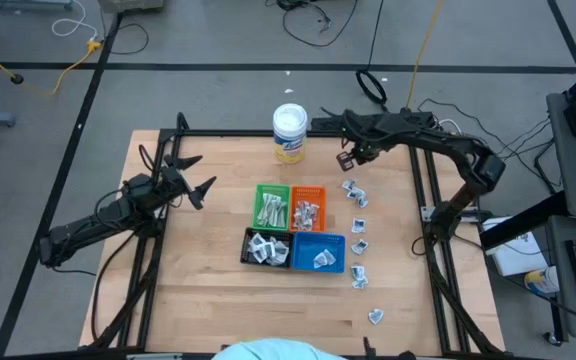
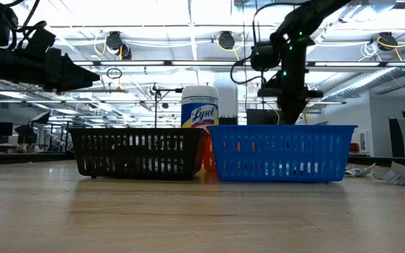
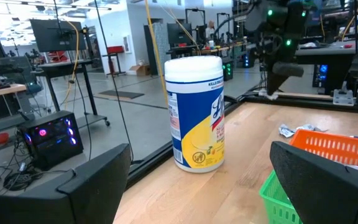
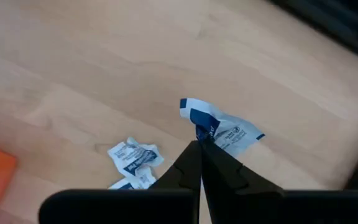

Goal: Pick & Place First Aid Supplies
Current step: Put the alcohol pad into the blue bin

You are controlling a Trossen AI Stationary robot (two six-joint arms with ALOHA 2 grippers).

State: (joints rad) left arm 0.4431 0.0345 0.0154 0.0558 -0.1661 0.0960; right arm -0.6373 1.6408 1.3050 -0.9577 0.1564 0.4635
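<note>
Several small white packets with dark print [image 1: 360, 245] lie in a loose row on the wooden table [image 1: 198, 300], to the right of the trays. More packets lie inside the green [image 1: 271, 206], orange [image 1: 308, 207], black [image 1: 265, 248] and blue [image 1: 318, 252] trays. My right gripper [image 1: 348, 160] hangs over the far end of that row, shut on one white-and-blue packet [image 4: 224, 129]. At the table's left my left gripper [image 1: 196, 176] stands open and level, with nothing between its fingers. My right gripper pinches the packet by a crumpled edge [image 4: 202, 132] between its two fingertips [image 4: 190, 155]. The fingers come from above, pointing steeply down. The packet is lifted clear of the table and sticks out beyond the fingertips.
A white-lidded tub with a yellow label [image 1: 289, 132] stands at the far edge, behind the trays and to the left of my right gripper. Two more packets [image 4: 134, 155] lie on the wood below the held one. Bare wood lies to the trays' left and near side.
</note>
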